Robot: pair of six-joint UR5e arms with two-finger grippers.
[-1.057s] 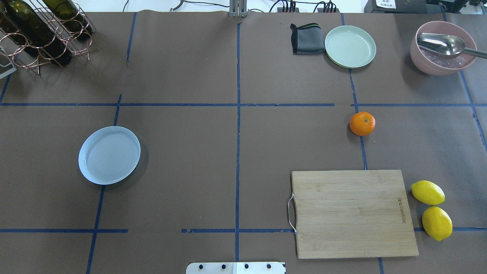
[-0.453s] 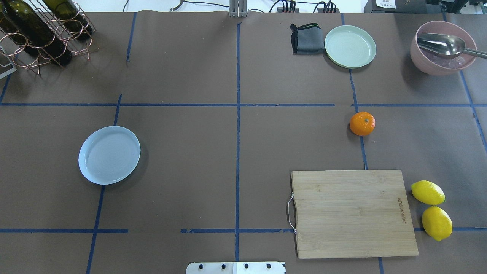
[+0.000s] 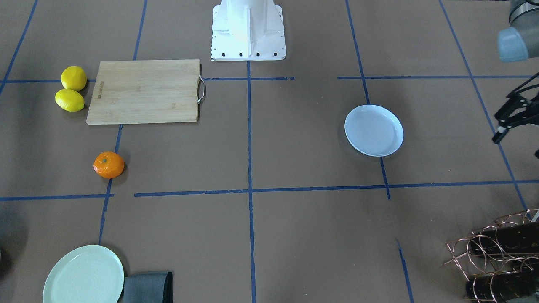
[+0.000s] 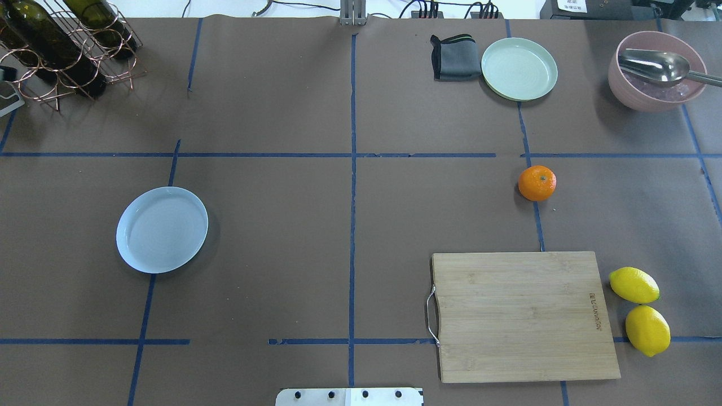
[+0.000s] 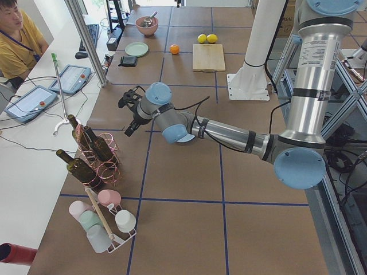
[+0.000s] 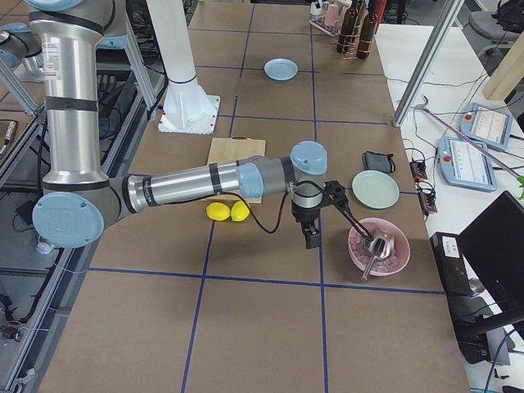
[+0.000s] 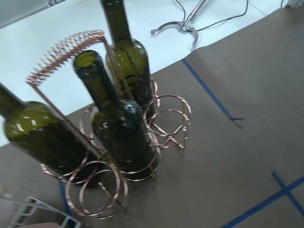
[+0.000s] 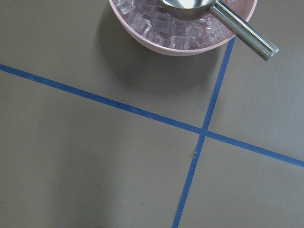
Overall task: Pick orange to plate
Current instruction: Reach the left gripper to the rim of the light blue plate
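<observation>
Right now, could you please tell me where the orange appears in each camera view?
Front-facing: orange left of centre, below the cutting board.
Overhead: orange right of centre, beyond the cutting board.
Exterior left: orange far up, left of the cutting board.
Exterior right: not visible.
Left wrist: not in it.
Right wrist: not in it.
Shared landmark: the cutting board.

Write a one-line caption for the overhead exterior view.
Orange lies right of centre, well apart from the pale blue plate at left; cutting board and two lemons sit nearer the robot.
</observation>
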